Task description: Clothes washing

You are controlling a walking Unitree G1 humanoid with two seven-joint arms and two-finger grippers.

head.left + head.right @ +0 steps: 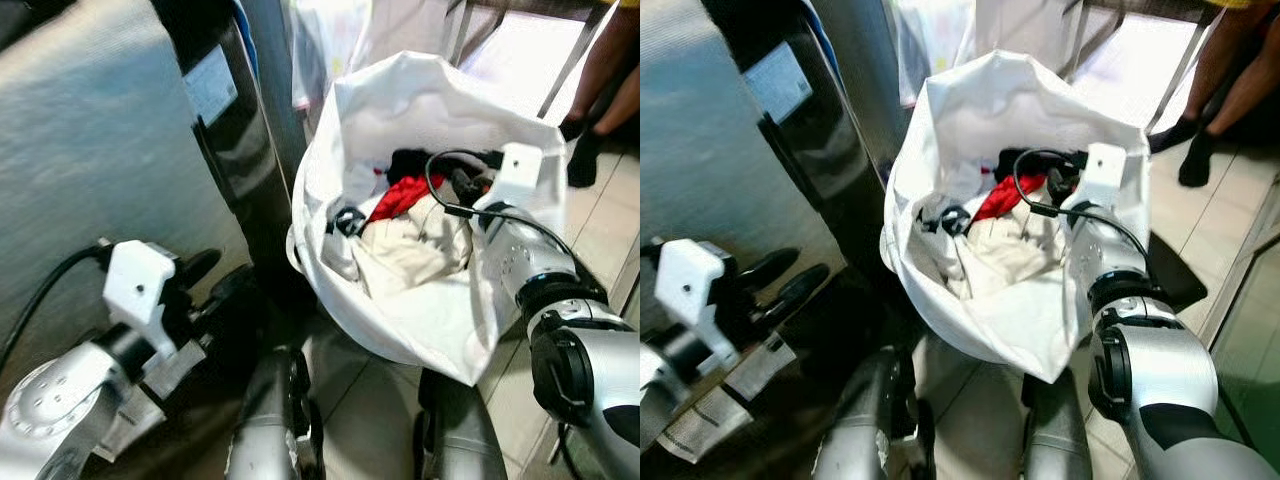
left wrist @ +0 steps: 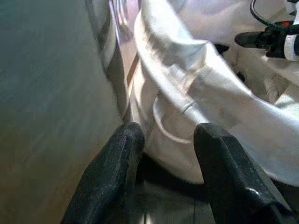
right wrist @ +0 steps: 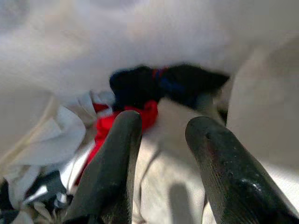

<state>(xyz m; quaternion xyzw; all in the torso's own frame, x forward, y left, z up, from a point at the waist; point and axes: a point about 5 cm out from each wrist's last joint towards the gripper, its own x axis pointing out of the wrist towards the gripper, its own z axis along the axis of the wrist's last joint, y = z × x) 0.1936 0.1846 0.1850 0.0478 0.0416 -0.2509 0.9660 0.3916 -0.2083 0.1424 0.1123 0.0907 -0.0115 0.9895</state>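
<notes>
A white laundry bag (image 1: 440, 330) stands open on the floor in front of me. Inside lie a red garment (image 1: 400, 197), a black garment (image 1: 410, 160) and a cream cloth (image 1: 410, 250). My right gripper (image 3: 161, 128) is down inside the bag, open, its fingers just above the cream cloth beside the red garment. My left gripper (image 1: 215, 280) is open and holds nothing. It hovers low by the bag's outer wall (image 2: 210, 98), next to the dark front of the machine (image 1: 225, 130).
A grey appliance side (image 1: 90, 130) stands on the left. A person's legs (image 1: 600, 90) are at the back right beside a metal frame (image 1: 570, 60). Tiled floor (image 1: 590, 230) lies right of the bag.
</notes>
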